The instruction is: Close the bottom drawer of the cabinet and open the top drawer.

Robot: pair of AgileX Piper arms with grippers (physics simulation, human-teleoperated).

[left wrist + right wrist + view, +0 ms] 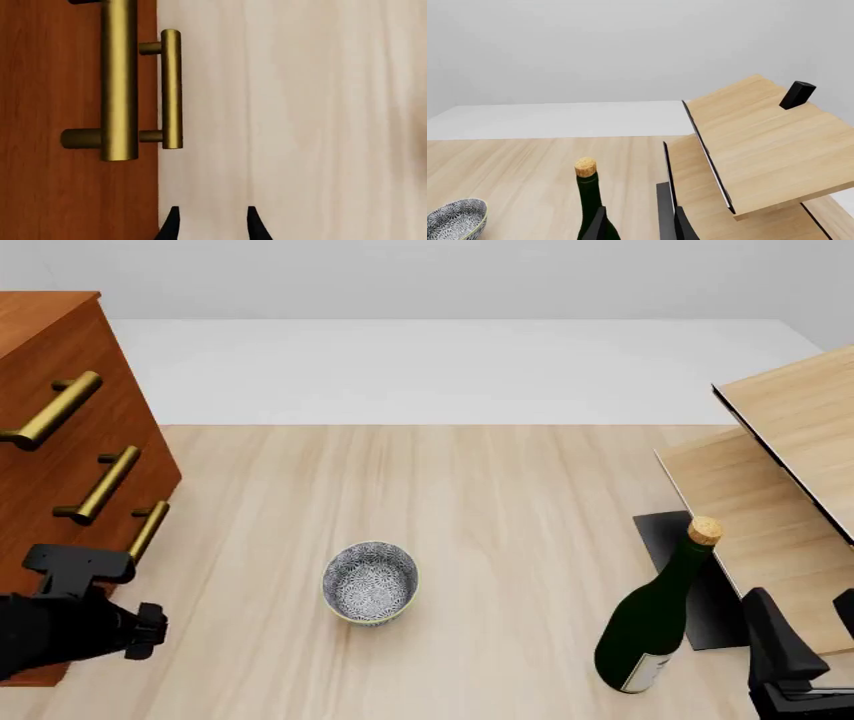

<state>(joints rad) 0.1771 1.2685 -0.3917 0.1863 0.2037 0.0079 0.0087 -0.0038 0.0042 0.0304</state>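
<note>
The cabinet (60,430) stands at the far left edge of the table (494,540), its three drawer fronts facing the open tabletop, each with a brass bar handle. The top drawer (40,370) carries the highest handle and the bottom drawer (100,540) the lowest; from the front both look flush with the cabinet face, though the angle does not settle this. The left gripper (210,225) sits low beside the cabinet's near corner, close to the bottom drawer. In the left wrist view its two dark fingertips (172,222) stand apart with bare table between them, and two brass handles lie ahead and off to one side, outside the gap; the jaws hold nothing. The right gripper (637,227) is at the near right of the table, well apart from the cabinet, its jaws apart and empty, just to the right of a dark green corked bottle (657,615). A pale wooden rack (774,490) rises beside the bottle, and a patterned bowl (370,583) rests near the table's middle.
</note>
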